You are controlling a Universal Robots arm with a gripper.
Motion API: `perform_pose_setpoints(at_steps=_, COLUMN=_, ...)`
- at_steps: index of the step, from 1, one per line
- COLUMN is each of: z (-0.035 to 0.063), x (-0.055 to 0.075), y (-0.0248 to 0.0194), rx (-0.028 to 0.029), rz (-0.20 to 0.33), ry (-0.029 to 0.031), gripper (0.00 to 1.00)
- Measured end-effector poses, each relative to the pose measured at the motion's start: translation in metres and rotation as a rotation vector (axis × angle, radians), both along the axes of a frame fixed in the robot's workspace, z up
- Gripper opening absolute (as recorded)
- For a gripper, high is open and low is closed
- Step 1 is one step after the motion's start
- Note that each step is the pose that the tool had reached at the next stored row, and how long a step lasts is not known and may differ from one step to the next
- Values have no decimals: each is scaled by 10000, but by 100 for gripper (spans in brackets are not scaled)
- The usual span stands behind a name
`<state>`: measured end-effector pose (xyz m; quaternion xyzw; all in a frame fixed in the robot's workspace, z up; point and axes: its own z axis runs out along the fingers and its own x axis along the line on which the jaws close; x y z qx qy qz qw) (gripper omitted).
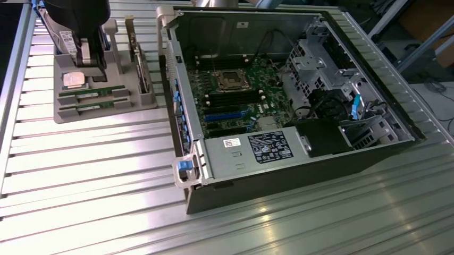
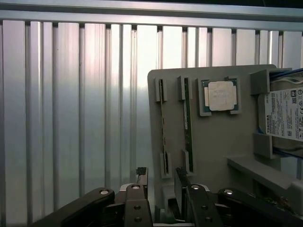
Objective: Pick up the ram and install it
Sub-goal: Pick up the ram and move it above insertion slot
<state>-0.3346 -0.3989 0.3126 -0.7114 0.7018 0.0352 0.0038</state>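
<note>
Two green ram sticks (image 1: 95, 91) (image 1: 91, 107) lie side by side in slots of a grey holder tray (image 1: 135, 103) at the exterior view's upper left. In the wrist view the same two sticks (image 2: 162, 127) (image 2: 188, 125) run lengthwise away from my fingers. My gripper (image 1: 89, 56) (image 2: 161, 174) hangs above the tray's far part, open, with nothing between its fingers (image 2: 141, 174). The outer stick lies in line with the gap between them, farther out and lower. The open computer case (image 1: 186, 79) shows its motherboard (image 1: 245, 106) with dark memory slots (image 1: 234, 98).
A square silver-topped processor (image 1: 74, 78) (image 2: 221, 96) sits in the tray beside the sticks. A hard drive (image 2: 286, 113) and an upright expansion card (image 1: 142, 66) also stand in the tray. Everything rests on a ribbed aluminium table (image 1: 85, 175). The case's power supply (image 1: 255, 149) fills its near end.
</note>
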Motion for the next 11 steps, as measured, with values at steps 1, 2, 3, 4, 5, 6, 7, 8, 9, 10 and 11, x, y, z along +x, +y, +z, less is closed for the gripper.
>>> perform_pose_setpoints(at_steps=1, z=-8, x=-1, y=0, rx=6, rz=0, ry=0, gripper=36)
perform_pose_setpoints(at_steps=2, z=-15, x=-1, y=0, rx=12, rz=1, ry=0, gripper=36)
perform_pose_setpoints(at_steps=3, z=-20, x=-2, y=0, rx=15, rz=1, ry=0, gripper=36)
perform_pose_setpoints(at_steps=4, z=-23, x=-2, y=0, rx=17, rz=1, ry=0, gripper=36)
perform_pose_setpoints(at_steps=5, z=-29, x=-2, y=0, rx=20, rz=1, ry=0, gripper=36)
perform_pose_setpoints(at_steps=6, z=-34, x=-3, y=0, rx=23, rz=1, ry=0, gripper=36)
perform_pose_setpoints(at_steps=7, z=-39, x=-3, y=0, rx=26, rz=1, ry=0, gripper=36)
perform_pose_setpoints(at_steps=8, z=-47, x=-3, y=0, rx=30, rz=1, ry=0, gripper=36)
perform_pose_setpoints(at_steps=9, z=-53, x=-4, y=0, rx=33, rz=1, ry=0, gripper=36)
perform_pose_setpoints(at_steps=10, z=-59, x=-4, y=0, rx=36, rz=1, ry=0, gripper=36)
perform_pose_setpoints(at_steps=11, z=-67, x=-5, y=0, rx=41, rz=2, ry=0, gripper=36)
